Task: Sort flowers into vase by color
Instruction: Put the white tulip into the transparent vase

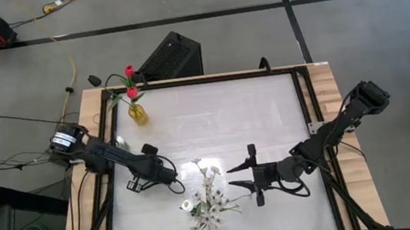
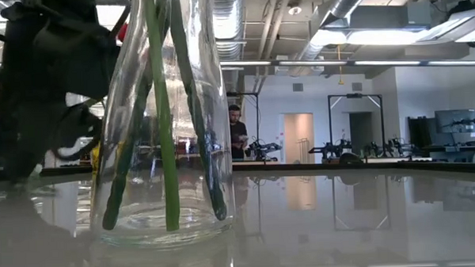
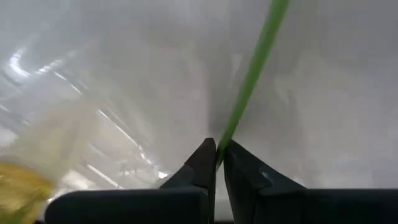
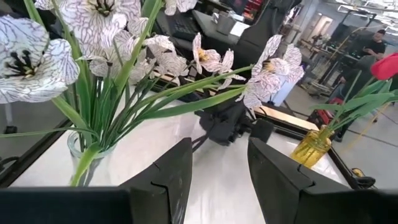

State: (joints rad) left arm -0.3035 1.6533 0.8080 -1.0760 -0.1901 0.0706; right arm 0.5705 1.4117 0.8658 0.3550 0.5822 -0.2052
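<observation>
- Left gripper [image 3: 216,163] nearly closed, its fingertips pinching a thin green stem [image 3: 252,74]; the stem runs up and away from the tips over the pale tabletop [image 1: 221,121]
- In the high view the left gripper [image 1: 175,182] sits low near the tabletop's front left, just beside the clear vase [image 1: 208,207] of white flowers [image 1: 208,196]
- Right gripper [image 4: 214,165] partly open, holding nothing, its fingers apart and aimed at the white flowers [image 4: 93,37]
- From above, the right gripper [image 1: 244,176] hovers just right of the white bunch, not touching it
- Yellow vase [image 1: 137,112] with red tulips [image 1: 130,78] stands at the far left of the tabletop, well apart from both arms
- Low view: clear vase [image 2: 162,120] close up, green stems [image 2: 165,136] standing inside
</observation>
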